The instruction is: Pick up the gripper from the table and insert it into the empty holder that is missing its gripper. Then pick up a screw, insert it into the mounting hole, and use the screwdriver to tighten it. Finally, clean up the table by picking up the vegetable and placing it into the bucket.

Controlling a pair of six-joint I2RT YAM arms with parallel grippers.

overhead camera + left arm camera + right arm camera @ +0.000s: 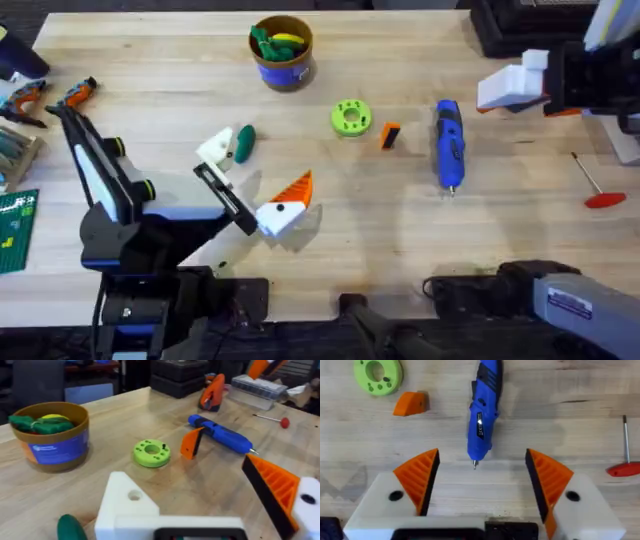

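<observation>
The orange gripper tip (390, 135) (191, 442) (411, 403) lies on the table between the lime-green disc and the blue screwdriver (449, 145) (220, 435) (482, 415). My left gripper (252, 175) (192, 485) is open and empty. One of its fingers is the bare white holder (215, 148) (125, 505); the other carries an orange pad. The dark green vegetable (244, 142) (70, 527) lies right beside the holder. The brown bucket (282, 52) (50, 435) stands at the back, with toys inside. My right gripper (515, 80) (482, 475) hangs open, high above the screwdriver's tip. I cannot tell where a screw is.
The lime-green disc (350, 117) (151, 453) (378, 376) sits left of the orange tip. A thin red-handled screwdriver (595, 185) (626, 455) lies at the right. Tools and boxes (20, 120) crowd the left edge, and a grey box (260, 387) stands at the far right.
</observation>
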